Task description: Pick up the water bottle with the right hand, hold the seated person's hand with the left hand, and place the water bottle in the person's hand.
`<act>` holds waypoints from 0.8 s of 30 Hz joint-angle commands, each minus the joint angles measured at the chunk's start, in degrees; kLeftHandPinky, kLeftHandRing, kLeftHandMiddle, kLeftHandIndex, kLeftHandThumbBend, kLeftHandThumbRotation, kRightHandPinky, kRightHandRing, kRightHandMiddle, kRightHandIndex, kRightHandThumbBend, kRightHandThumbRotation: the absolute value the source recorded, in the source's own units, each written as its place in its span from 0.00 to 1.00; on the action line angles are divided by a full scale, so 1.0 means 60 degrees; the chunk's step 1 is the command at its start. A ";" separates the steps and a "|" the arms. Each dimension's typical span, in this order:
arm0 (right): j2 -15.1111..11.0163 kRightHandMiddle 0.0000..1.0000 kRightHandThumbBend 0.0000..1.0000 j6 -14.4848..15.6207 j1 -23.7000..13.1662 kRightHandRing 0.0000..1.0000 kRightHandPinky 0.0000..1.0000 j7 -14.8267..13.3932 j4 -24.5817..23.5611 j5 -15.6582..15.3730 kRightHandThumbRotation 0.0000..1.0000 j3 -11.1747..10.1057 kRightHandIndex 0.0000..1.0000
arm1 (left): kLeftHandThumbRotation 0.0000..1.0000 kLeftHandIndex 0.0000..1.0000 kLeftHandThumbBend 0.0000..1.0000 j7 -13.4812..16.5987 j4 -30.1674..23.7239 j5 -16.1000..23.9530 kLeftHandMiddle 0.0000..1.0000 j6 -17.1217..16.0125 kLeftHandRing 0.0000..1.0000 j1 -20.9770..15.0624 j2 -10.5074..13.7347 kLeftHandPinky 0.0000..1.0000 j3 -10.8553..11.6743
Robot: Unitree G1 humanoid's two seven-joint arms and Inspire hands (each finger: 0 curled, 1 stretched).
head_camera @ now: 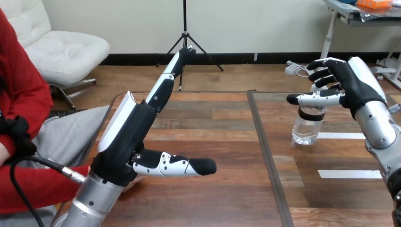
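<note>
Right around the water bottle's top, the right hand (347,82) is partly curled. Bottle's standing upright on the tabletop (213,142), right side. Left hand (127,137) is out flat, fingers straight, empty.

My left hand (124,142) is black, with a long white shell (116,120) along its back. Its thumb (175,166) is jointed in white and black, ending in a rounded black tip. My right hand (353,80) matches it, shell and all. Behind each hand comes a round silver forearm (92,201).
</note>
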 commanded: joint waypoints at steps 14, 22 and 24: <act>0.0205 0.65 0.98 -0.0292 0.0094 0.61 0.52 -0.0008 -0.0229 0.0143 0.27 0.0033 0.73 | 0.53 1.00 1.00 0.0148 -0.0240 -0.0003 1.00 -0.0173 1.00 -0.0409 -0.0008 1.00 0.0179; 0.0132 0.64 0.97 -0.0298 0.0195 0.60 0.50 0.0088 -0.0708 0.0100 0.27 0.0118 0.72 | 0.53 1.00 1.00 0.0195 -0.0138 0.0094 1.00 -0.0242 1.00 -0.0489 -0.0015 1.00 0.0192; 0.0103 0.63 0.97 -0.0256 0.0238 0.60 0.49 0.0148 -0.0925 0.0078 0.27 0.0147 0.72 | 0.53 1.00 1.00 0.0211 -0.0148 0.0109 1.00 -0.0213 1.00 -0.0495 -0.0025 1.00 0.0190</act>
